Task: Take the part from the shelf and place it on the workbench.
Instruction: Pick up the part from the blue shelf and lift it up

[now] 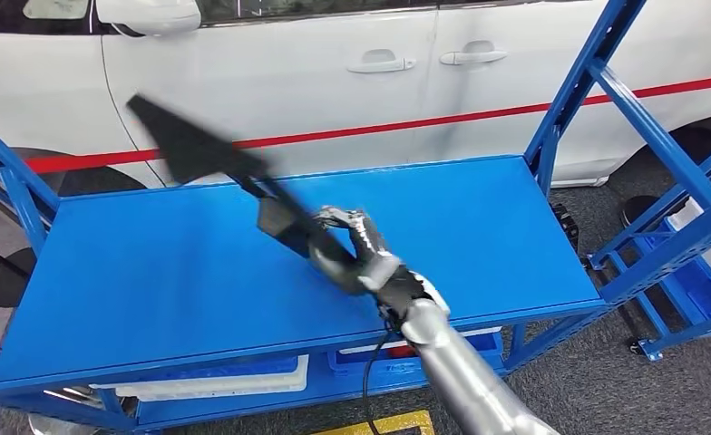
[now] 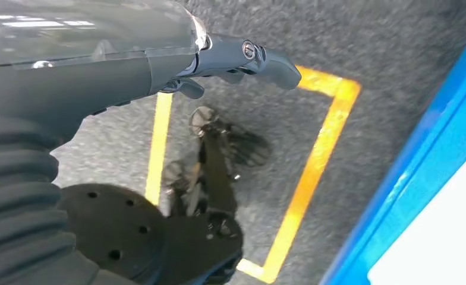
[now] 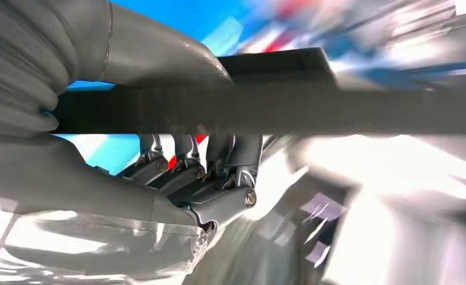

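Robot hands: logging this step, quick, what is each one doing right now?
Left robot hand: open, holding nothing, hanging over the floor.
Right robot hand: holding the black part above the blue shelf.

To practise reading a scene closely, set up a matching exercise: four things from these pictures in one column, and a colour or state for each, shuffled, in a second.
Things:
1. black part
2. shelf
3. car
4. left robot hand

States:
A. white with a red stripe
B. blue, bare top
C. hangs over the floor, holds nothing
D. held in the right robot hand, above the shelf

Pairs: 1-D, 2-B, 3-A, 4-C
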